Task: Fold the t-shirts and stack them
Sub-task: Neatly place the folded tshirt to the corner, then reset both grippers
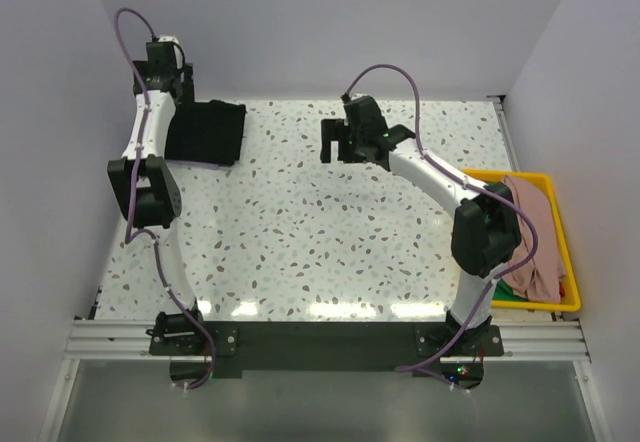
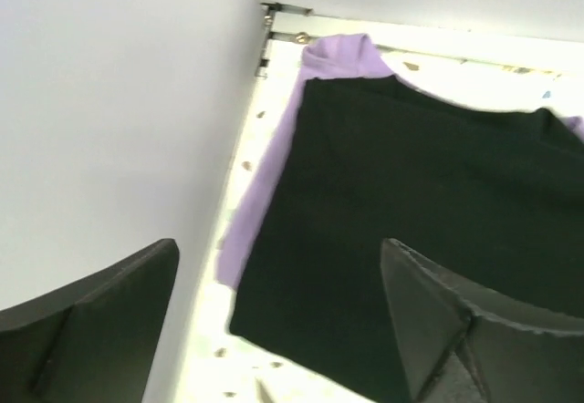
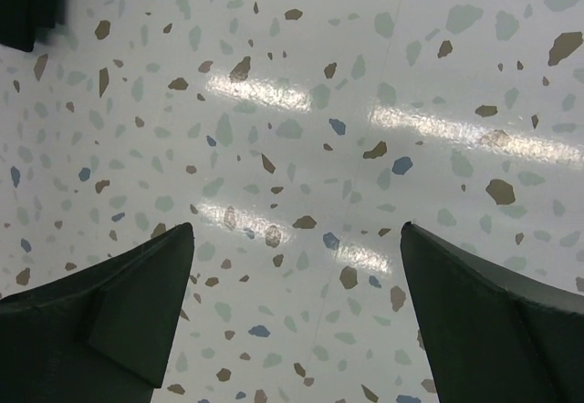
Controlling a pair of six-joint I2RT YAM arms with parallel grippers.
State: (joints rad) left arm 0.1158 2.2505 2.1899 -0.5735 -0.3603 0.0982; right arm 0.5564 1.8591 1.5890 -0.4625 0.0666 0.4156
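- At the far left corner of the speckled table, a folded black t-shirt lay squarely on top of a pale lavender t-shirt, whose edge showed along the wall side
- The left gripper hung just above this small stack, its fingers spread wide and holding nothing; the black cloth lay directly below and ahead of them
- The right gripper hovered over bare table near the far middle, jaws also wide apart and empty, with only a dark corner of the stack at the edge of its wrist view
- At the right edge sat a yellow bin with a dusty pink t-shirt draped loosely over it, its long side running from far to near; a strip of green t-shirt showed beneath
- The pink shirt lay to the right of the right gripper and nearer the robot's base, well apart from the fingers
- The right arm was clearly the nearer one, so the next pick would probably fall to it, reaching back and outward
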